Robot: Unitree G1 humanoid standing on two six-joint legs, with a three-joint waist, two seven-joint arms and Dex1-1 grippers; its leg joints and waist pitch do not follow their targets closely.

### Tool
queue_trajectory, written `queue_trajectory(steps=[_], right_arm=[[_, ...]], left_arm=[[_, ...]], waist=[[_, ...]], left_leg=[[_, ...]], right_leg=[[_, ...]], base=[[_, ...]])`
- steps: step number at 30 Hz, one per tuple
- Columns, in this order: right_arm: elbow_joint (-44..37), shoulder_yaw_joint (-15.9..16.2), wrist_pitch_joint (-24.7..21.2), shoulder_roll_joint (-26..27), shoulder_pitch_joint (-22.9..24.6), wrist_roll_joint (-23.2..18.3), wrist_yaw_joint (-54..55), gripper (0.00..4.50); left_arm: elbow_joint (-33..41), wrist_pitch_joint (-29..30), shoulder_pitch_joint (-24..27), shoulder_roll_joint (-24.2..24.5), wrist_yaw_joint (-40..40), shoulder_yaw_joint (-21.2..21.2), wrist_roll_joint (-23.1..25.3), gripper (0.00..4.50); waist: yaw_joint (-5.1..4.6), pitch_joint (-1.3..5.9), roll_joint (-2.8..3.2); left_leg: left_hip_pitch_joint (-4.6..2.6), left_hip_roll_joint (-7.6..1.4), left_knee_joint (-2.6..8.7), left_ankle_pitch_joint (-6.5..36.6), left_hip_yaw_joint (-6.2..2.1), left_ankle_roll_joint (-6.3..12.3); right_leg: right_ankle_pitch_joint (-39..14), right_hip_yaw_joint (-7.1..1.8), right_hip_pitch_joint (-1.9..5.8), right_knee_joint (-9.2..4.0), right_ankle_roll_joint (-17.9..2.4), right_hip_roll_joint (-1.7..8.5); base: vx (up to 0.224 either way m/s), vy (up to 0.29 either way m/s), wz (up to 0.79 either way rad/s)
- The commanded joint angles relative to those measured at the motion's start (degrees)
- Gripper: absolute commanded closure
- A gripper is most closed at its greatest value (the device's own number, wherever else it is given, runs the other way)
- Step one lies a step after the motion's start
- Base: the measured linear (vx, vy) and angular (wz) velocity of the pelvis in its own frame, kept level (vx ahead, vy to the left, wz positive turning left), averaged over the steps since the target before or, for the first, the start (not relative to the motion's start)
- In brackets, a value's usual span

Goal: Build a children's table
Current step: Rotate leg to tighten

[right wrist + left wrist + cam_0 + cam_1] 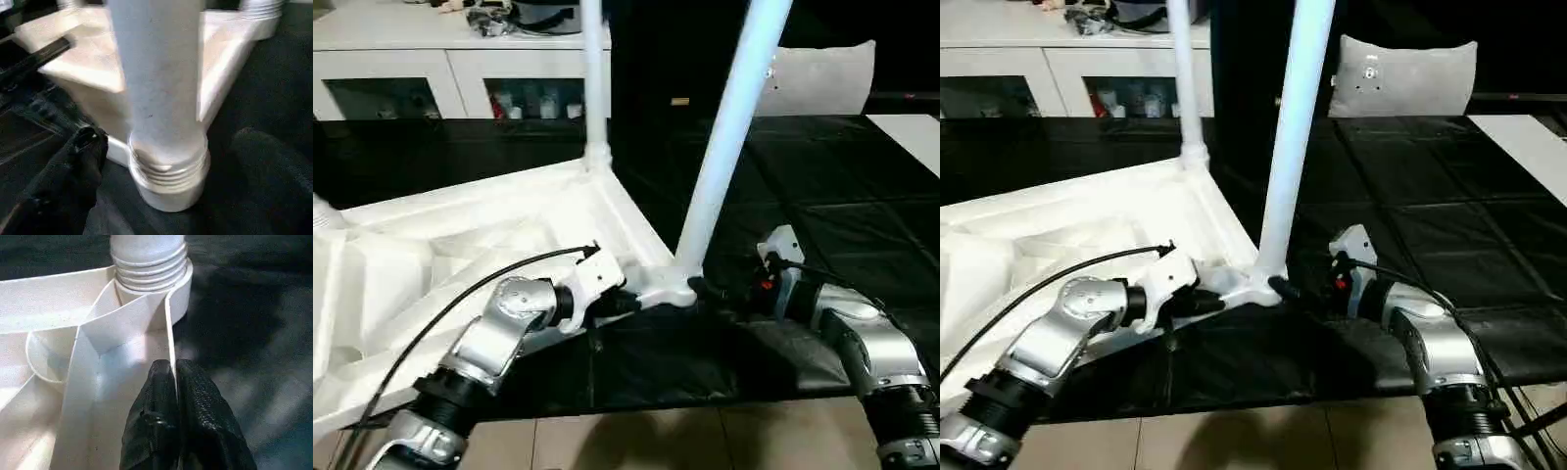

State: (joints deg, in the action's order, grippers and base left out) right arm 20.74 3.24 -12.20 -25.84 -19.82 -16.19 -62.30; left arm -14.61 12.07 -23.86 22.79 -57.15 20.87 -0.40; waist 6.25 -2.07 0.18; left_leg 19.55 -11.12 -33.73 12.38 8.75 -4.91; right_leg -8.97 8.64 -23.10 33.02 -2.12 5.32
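1. Table top point(460, 235) upside down on a black mat point(822, 225), ribs up; near right corner socket point(668, 289) between the two hands.
2. Leg point(729, 127) standing in that socket, long axis rising and leaning right; thread turns bare above the socket rim, so likely not fully home.
3. Right hand point(161, 166) just right of the leg's base, fingers spread wide on either side of it, not touching; nearer arm for turning the leg.
4. Left hand point(176, 377) fingers pressed together, pinching the top's edge wall just left of the socket.
5. Second leg point(594, 78) upright at the far corner.
6. White cabinet point(411, 59) far left; tiled floor point(656, 441) near.
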Motion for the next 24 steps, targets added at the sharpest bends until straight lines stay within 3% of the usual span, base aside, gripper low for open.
queue_trajectory(steps=[1, 4, 5, 7, 12, 19, 24], right_arm=[[-1.8, 1.1, -0.6, -1.6, -0.5, -1.1, -4.6, 0.07], [-1.7, 2.5, -1.5, -2.4, -0.9, -1.6, -8.4, 0.41], [-1.2, 3.2, -1.8, -2.2, -1.2, -1.7, -9.6, 0.45], [-0.9, 3.6, -1.8, -2.0, -1.3, -1.7, -10.2, 0.77], [-0.1, 5.1, -1.8, -0.6, -1.5, -1.6, -11.5, 1.10], [0.8, 5.7, -2.1, 0.9, -1.7, -1.9, -11.6, 1.78], [0.3, 5.9, -2.6, 1.3, -1.2, -2.0, -11.7, 2.08]], left_arm=[[0.7, -2.2, 0.4, 2.2, -5.4, 3.0, 0.9, 4.50], [0.3, -4.5, 0.0, 4.5, -9.3, 4.4, 1.4, 4.50], [0.0, -5.6, -0.3, 5.3, -10.8, 5.0, 1.8, 4.50], [-0.2, -6.0, -0.5, 5.6, -11.5, 5.3, 2.0, 4.50], [-0.7, -7.3, -1.1, 6.4, -13.4, 6.0, 1.8, 4.50], [-1.3, -8.0, -1.3, 5.7, -14.1, 6.4, 1.8, 4.50], [-1.9, -8.2, -1.2, 5.8, -14.2, 6.3, 2.0, 4.50]], waist=[[0.23, 3.13, -0.66], [0.54, 3.03, -0.67], [0.59, 2.98, -1.00], [0.65, 2.98, -0.86], [0.89, 3.06, -1.09], [1.25, 3.18, -0.85], [1.58, 2.96, -0.67]], left_leg=[[0.56, -2.25, 3.88, 7.1, -0.07, 5.43], [0.50, -2.30, 3.92, 7.1, 0.02, 5.32], [0.44, -2.37, 4.01, 7.6, 0.00, 5.05], [0.32, -2.47, 4.06, 8.3, -0.02, 4.42], [0.26, -2.56, 4.16, 8.6, -0.08, 3.25], [0.25, -2.56, 4.08, 7.6, -0.04, 2.98], [0.08, -2.56, 4.24, 9.5, -0.03, 2.42]], right_leg=[[-20.2, -3.74, 3.63, -4.13, -5.8, 3.98], [-20.5, -3.73, 3.52, -4.08, -6.1, 4.00], [-21.4, -3.70, 3.52, -4.11, -5.9, 4.08], [-22.1, -3.74, 3.41, -4.23, -5.8, 4.12], [-21.0, -3.88, 3.50, -4.02, -6.1, 4.25], [-18.9, -3.91, 3.60, -3.74, -6.8, 4.18], [-21.0, -3.88, 3.57, -4.08, -6.3, 4.21]], base=[[0.000, 0.000, 0.00], [0.000, 0.000, 0.00], [0.000, 0.000, 0.00], [0.000, 0.000, 0.00], [0.000, 0.000, 0.00], [0.000, 0.000, 0.00], [0.000, 0.000, 0.00]])
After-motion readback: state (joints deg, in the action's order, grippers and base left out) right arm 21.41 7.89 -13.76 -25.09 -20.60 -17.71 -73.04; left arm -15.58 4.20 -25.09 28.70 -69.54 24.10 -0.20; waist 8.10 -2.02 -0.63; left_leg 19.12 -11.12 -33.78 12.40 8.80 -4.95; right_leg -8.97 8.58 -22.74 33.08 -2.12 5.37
